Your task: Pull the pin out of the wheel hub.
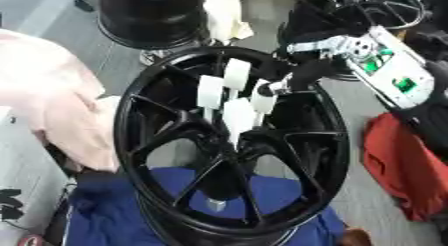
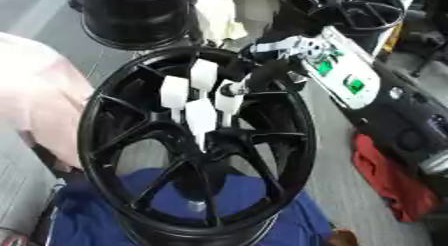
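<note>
The right hand reaches down from the upper right over the middle of the wheel, a dark fingertip touching the right one of four white blocks on the hub. The fingers reach left to that block, but whether they pinch anything there cannot be told. The pin itself cannot be made out; the white blocks stand at the spot where the spokes meet. The forearm behind the hand shows a white casing with green parts. The wheel is black, with thin spokes, and stands tilted so its face is toward the camera. Its lower rim rests on a blue cloth. A small pale block shows through the spokes near the bottom. A pink cloth lies to the left, and a red cloth lies to the right on the floor. Another black wheel stands behind. The left hand shows in neither view.
</note>
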Motion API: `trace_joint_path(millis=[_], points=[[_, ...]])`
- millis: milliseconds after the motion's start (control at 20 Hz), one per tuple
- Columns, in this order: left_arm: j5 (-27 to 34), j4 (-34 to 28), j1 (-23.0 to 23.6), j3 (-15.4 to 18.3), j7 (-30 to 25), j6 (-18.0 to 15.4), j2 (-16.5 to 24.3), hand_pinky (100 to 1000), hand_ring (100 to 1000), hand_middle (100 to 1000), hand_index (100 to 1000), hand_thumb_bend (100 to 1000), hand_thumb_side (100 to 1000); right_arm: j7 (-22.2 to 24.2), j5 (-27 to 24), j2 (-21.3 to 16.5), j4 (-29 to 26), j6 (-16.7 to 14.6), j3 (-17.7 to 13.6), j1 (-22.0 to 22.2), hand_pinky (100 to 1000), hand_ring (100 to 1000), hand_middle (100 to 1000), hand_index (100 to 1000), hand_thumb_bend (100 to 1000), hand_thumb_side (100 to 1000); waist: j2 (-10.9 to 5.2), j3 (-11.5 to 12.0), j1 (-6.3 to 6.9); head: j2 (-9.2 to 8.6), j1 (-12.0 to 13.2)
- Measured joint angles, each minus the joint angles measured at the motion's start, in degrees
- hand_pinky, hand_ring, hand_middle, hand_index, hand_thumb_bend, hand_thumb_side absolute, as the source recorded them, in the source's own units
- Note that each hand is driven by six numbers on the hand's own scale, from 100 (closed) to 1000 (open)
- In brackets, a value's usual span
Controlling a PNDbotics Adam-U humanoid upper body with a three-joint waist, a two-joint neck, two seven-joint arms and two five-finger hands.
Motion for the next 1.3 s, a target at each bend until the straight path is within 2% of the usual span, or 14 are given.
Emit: trace_joint_path(millis=[700,1300], points=[[0.0,0.0,0.0,0.0,0.0,0.0,0.0,740,608,581,791,213,723,0.5,0.5,0.6,1.8,-1.5,-0.9,0.0,757,773,761,874,369,505,-0.05,0.0,0.0,0.0,0.0],[0.0,0.0,0.0,0.0,0.0,0.0,0.0,740,608,581,791,213,723,-1.3,-1.1,0.4,0.2,-1.4,-0.9,0.8,746,763,751,869,365,525,-0.05,0.0,0.0,0.0,0.1]])
